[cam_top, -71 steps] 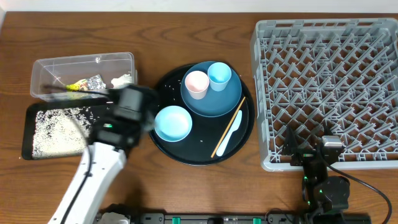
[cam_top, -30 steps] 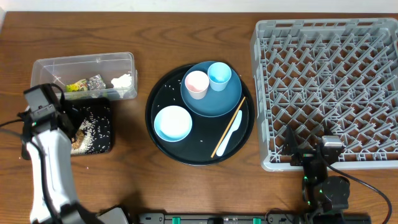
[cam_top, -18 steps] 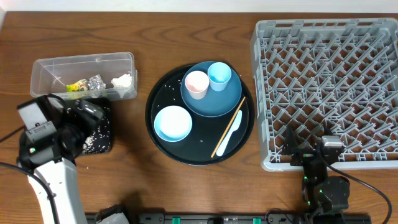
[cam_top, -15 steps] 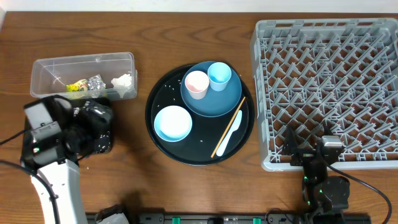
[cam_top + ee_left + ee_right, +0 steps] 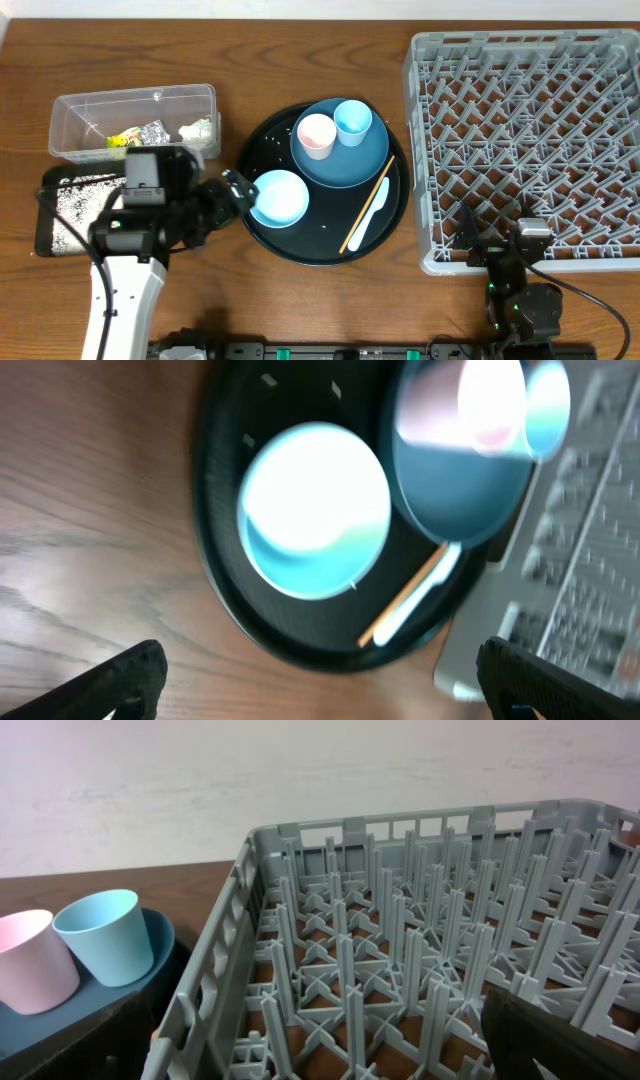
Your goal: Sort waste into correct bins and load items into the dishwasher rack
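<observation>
My left gripper (image 5: 237,190) stands open over the table at the left rim of the round black tray, beside the light-blue bowl (image 5: 278,198) (image 5: 315,510), holding nothing. The dark-blue plate (image 5: 345,165) carries the pink cup (image 5: 317,135) and the light-blue cup (image 5: 352,122). A chopstick (image 5: 368,202) and a white spoon (image 5: 371,214) lie beside it. The clear tub (image 5: 90,105) holds a wrapper (image 5: 124,139), foil (image 5: 152,131) and tissue (image 5: 197,128). Rice covers the shallow black tray (image 5: 45,205). My right gripper (image 5: 494,243) (image 5: 330,1060) is open at the grey rack's (image 5: 530,140) near edge.
The big round black tray (image 5: 322,245) sits mid-table under the dishes, with a few rice grains on it. My left arm (image 5: 135,260) reaches up from the front left, partly over the shallow tray. Bare wood lies between the round tray and the rack.
My left arm has swung right from over the shallow black tray to the round tray's left rim, uncovering the rice. The right arm has not moved.
</observation>
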Tool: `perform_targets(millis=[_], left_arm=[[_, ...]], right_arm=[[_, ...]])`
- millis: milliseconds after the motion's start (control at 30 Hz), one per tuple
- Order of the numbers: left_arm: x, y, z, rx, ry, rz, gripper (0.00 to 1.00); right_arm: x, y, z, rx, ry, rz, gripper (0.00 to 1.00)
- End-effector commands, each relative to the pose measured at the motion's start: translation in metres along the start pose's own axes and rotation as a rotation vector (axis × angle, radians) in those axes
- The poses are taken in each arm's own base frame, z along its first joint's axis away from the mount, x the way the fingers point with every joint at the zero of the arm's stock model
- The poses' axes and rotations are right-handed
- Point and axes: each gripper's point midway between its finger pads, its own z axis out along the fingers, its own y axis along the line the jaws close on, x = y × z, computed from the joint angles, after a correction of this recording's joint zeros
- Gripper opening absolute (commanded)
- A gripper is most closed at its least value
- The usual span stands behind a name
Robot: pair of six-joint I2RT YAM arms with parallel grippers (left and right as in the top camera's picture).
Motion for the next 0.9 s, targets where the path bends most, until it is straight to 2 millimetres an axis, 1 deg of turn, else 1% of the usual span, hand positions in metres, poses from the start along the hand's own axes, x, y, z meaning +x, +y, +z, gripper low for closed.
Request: perform_targets(millis=[0,167,400,867], left_arm=[[0.014,-0.016,0.005,0.024,0.051,0.079,1.0],[0.032,-0.027,0.013,0.029,0.112,0.143,1.0],[0.048,-0.034,0.022,0.026,0.17,0.19,0.98],[0.049,-0.034,0.022,0.025,0.175,0.194,0.98]], right_arm=[[0.001,-0.002,0.0,0.009,0.004,-0.014,0.99],[0.001,-0.002,0.0,0.009,0.004,-0.014,0.99],[0.001,-0.002,0.0,0.009,0.004,-0.014,0.99],[0.001,-0.002,0.0,0.009,0.004,-0.014,0.99]])
